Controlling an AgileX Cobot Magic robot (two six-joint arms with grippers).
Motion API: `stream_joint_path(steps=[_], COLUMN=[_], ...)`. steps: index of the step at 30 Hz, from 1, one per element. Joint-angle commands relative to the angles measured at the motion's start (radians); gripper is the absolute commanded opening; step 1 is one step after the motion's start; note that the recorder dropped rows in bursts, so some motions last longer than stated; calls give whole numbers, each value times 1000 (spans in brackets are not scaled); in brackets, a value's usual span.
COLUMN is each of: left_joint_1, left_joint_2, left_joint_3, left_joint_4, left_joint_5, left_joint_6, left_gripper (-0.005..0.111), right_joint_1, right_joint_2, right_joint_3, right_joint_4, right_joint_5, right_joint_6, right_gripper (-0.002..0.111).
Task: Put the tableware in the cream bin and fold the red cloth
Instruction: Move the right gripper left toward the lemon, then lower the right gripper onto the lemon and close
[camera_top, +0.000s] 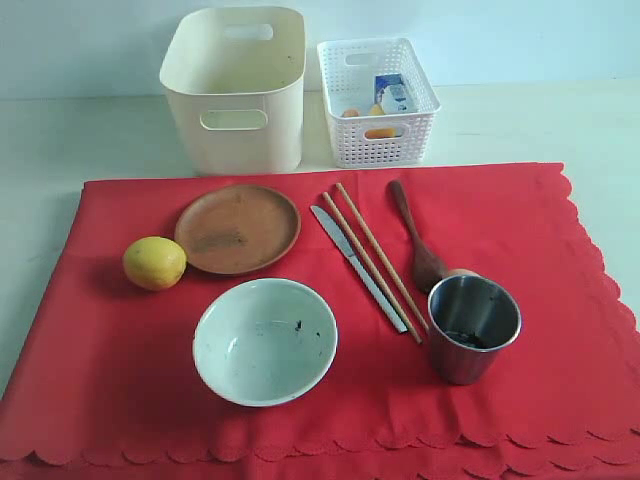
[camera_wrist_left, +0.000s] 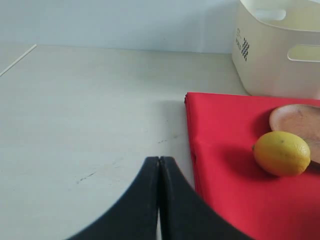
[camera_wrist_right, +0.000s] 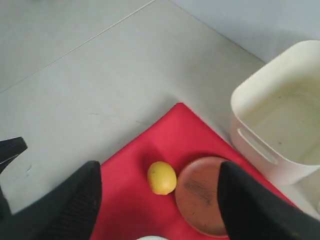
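The red cloth (camera_top: 560, 260) lies flat with the tableware on it: a brown plate (camera_top: 238, 228), a pale bowl (camera_top: 265, 340), a steel cup (camera_top: 473, 328), a knife (camera_top: 357, 266), chopsticks (camera_top: 375, 255) and a dark wooden spoon (camera_top: 418, 240). The cream bin (camera_top: 235, 90) stands behind the cloth with nothing visible in it. No gripper shows in the exterior view. My left gripper (camera_wrist_left: 159, 160) is shut and empty over bare table beside the cloth's edge (camera_wrist_left: 225, 165). My right gripper (camera_wrist_right: 160, 166) is open and empty, high above the lemon (camera_wrist_right: 161, 177) and plate (camera_wrist_right: 200, 195).
A yellow lemon (camera_top: 154, 262) rests on the cloth, touching the plate's left side. A white lattice basket (camera_top: 377, 100) holding a milk carton (camera_top: 391, 93) and small orange items stands right of the bin. Pale table (camera_wrist_left: 90, 110) stretches left of the cloth.
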Motion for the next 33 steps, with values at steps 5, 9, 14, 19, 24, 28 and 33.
stream_joint_path(steps=[5, 9, 14, 19, 24, 28, 33], left_joint_1=[2, 2, 2, 2, 2, 2, 2], left_joint_2=[-7, -7, -7, -7, -7, -7, -7], left_joint_3=[-1, -1, -1, -1, -1, -1, -1], left_joint_4=[-5, -5, -5, -5, -5, -5, -5], left_joint_5=[-12, -12, -12, -12, -12, -12, -12], left_joint_6=[2, 2, 2, 2, 2, 2, 2], left_gripper=[0, 0, 0, 0, 0, 0, 0], right_joint_1=[150, 213, 249, 257, 261, 261, 261], right_joint_2=[149, 239, 342, 406, 461, 498, 550], right_joint_3=[-5, -5, -5, -5, -5, -5, -5], right_joint_4=[-5, -48, -68, -85, -90, -138, -205], right_joint_5=[-15, -15, -18, -54, -118, -176, -243], right_joint_6=[-82, -98, -98, -88, -70, -37, 8], right_gripper=[63, 63, 63, 64, 72, 73, 73])
